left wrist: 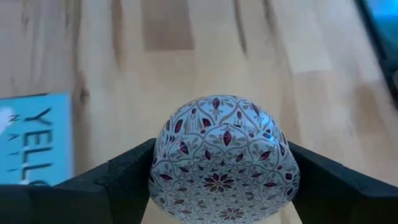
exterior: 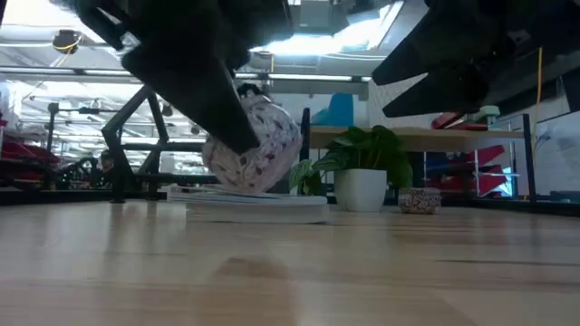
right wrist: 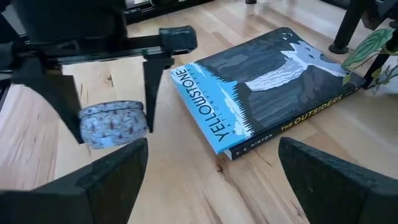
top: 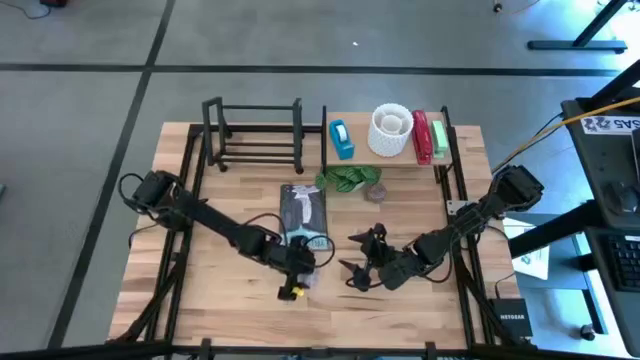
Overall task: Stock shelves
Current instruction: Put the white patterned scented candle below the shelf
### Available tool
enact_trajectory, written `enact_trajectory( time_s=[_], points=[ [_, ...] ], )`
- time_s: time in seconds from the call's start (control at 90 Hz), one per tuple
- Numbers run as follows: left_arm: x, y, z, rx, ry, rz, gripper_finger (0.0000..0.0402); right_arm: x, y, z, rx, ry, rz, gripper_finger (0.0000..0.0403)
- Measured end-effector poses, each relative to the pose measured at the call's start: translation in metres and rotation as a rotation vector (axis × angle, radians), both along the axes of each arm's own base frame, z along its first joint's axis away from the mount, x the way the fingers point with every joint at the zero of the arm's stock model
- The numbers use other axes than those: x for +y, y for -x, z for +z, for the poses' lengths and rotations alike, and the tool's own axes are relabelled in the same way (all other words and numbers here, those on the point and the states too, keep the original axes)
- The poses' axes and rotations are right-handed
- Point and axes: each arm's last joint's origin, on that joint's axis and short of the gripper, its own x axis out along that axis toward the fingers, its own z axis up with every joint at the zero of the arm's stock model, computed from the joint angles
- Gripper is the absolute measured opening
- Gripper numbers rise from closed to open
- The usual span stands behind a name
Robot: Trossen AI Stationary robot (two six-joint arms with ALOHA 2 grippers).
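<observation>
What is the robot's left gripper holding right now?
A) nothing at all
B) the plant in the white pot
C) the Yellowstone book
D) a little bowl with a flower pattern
D. In the left wrist view the left gripper has its two dark fingers pressed on either side of the patterned bowl, which sits upright between them, while the book lies flat on the table nearby.

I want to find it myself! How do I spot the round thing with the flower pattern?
Look at the front of the wooden table, just in front of the Yellowstone book. There the left gripper holds a small patterned bowl between its jaws. Nothing else nearby is domed, white and covered in dark red petals.
</observation>
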Motion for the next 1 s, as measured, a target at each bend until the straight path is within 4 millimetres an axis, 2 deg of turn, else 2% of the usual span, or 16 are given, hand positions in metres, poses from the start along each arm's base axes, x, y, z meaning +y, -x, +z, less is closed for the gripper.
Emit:
enact_trajectory(
  time_s=[0.267,0.5,0.622,0.822,1.0],
  points=[
    [0.001,-0.001,0.000,-0.001,0.017,0.016,0.0303,0.000,0.000,0.000,0.000,0.000,0.000,0.0344],
    [0.007,-0.003,0.001,0.005,0.030,0.024,0.0346,0.000,0.000,0.000,0.000,-0.001,0.000,0.0344],
    [0.009,-0.003,0.002,-0.003,0.016,0.014,0.0355,0.000,0.000,0.000,0.001,-0.006,0.000,0.0344],
    [0.009,0.003,0.020,0.002,-0.020,0.029,0.0356,0.005,-0.009,-0.019,0.027,-0.028,0.052,0.0344],
    [-0.003,0.029,0.028,0.148,-0.055,0.083,0.0356,0.016,-0.031,-0.048,0.027,-0.040,0.247,0.0344]
  ],
)
